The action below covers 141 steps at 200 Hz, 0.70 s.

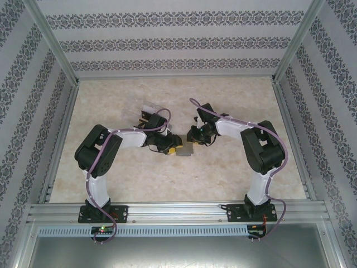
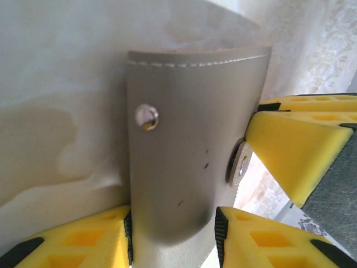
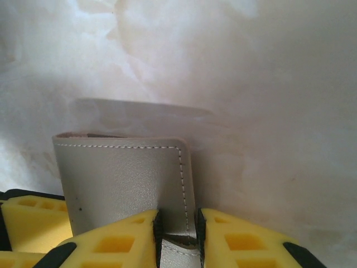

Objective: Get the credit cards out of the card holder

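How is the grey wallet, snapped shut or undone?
Undone, apparently: on the stitched grey leather card holder, two silver snap halves sit apart, one on its face, one at its edge.

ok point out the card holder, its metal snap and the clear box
card holder (image 3: pixel 122 181), right wrist view, middle of its grey front panel
metal snap (image 2: pixel 146 117), left wrist view, centre of the round stud
clear box (image 1: pixel 148 110), top external view, its see-through upper part
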Available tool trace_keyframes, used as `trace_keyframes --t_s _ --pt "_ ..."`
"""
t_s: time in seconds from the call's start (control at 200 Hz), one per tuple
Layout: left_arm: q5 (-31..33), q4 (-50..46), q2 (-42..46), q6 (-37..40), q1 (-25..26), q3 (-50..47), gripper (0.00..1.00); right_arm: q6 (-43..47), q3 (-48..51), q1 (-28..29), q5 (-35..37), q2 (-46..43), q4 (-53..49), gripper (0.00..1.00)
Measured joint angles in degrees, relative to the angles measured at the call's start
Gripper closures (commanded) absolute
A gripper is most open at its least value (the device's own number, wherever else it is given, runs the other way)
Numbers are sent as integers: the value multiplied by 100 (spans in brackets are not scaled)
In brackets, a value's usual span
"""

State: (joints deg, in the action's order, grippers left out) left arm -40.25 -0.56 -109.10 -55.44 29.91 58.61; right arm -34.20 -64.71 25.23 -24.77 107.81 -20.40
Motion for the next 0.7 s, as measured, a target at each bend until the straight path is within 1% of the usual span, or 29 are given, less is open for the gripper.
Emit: trace_keyframes --t_s 0.06,0.12,0.19,0.24,0.315,0.37,0.455,0.485,0.555,0.704 --pt "-59 4 -4 -28 0 17 65 -13 2 0 -20 4 31 73" --pt "-116 15 -4 -44 0 44 74 -15 2 0 -20 4 44 72" --pt "-175 35 -4 -52 0 72 81 -17 9 -22 -15 2 52 69" --pt "-219 68 -2 -55 0 92 85 -11 42 -42 15 -26 68 65" --pt "-258 125 -2 -28 0 109 91 13 125 -63 181 -155 55 56" --pt "-258 127 -2 -13 4 133 93 11 229 -42 341 -352 46 52" --pt "-258 129 -2 -4 4 142 98 98 297 44 540 -693 4 49" --pt "-258 129 -2 4 4 142 100 122 295 79 586 -791 13 49" --pt "-258 129 -2 13 4 142 100 140 271 151 610 -909 17 49" --pt "-260 129 -2 15 4 142 100 136 170 249 605 -772 -55 52"
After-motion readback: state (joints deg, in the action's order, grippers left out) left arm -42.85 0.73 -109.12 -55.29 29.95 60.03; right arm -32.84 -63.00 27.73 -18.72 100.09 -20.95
